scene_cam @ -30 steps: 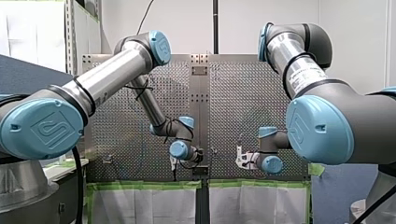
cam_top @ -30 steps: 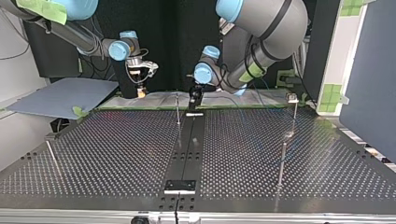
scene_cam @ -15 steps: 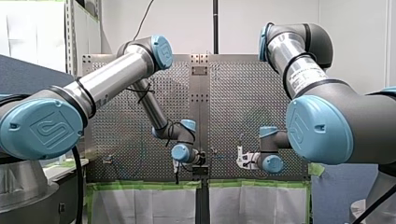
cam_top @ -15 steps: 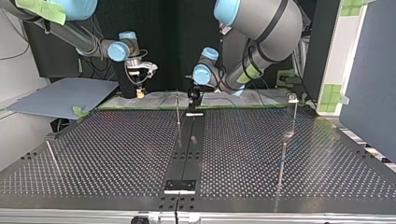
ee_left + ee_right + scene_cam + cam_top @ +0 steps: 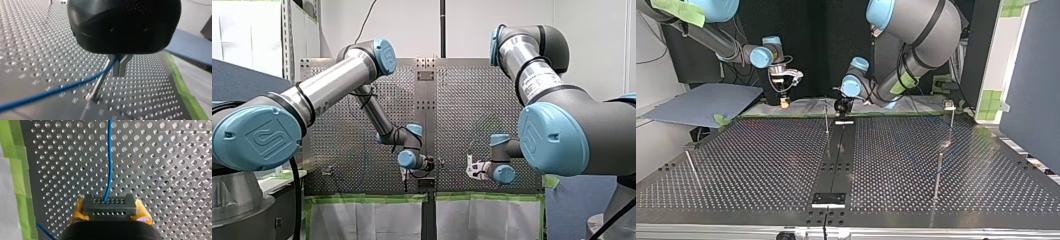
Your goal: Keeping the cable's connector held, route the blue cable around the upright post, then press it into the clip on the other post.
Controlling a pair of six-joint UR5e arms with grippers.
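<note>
My left gripper (image 5: 119,74), black with metal fingers, is shut on the blue cable (image 5: 57,90). The cable trails away from it low over the perforated table. Right beside those fingers stands the thin upright post (image 5: 99,81), with the cable crossing it. In the top view this gripper (image 5: 840,107) hangs just to the right of that post (image 5: 826,117). My right gripper (image 5: 110,213) has its yellow pads shut on the black connector (image 5: 109,206), and the cable (image 5: 109,157) runs straight out of it. The post with the clip (image 5: 950,107) stands at the top view's far right.
Two more thin posts rise at the top view's near right (image 5: 937,175) and near left (image 5: 692,167). A black strip (image 5: 838,155) runs down the table's middle. A blue-grey panel (image 5: 701,102) lies off the far left, and green-taped cloth (image 5: 896,105) lines the far edge.
My left gripper has carried the cable leftward in the top view, up close to the middle post. My right gripper has edged slightly the same way, with the connector still in it.
</note>
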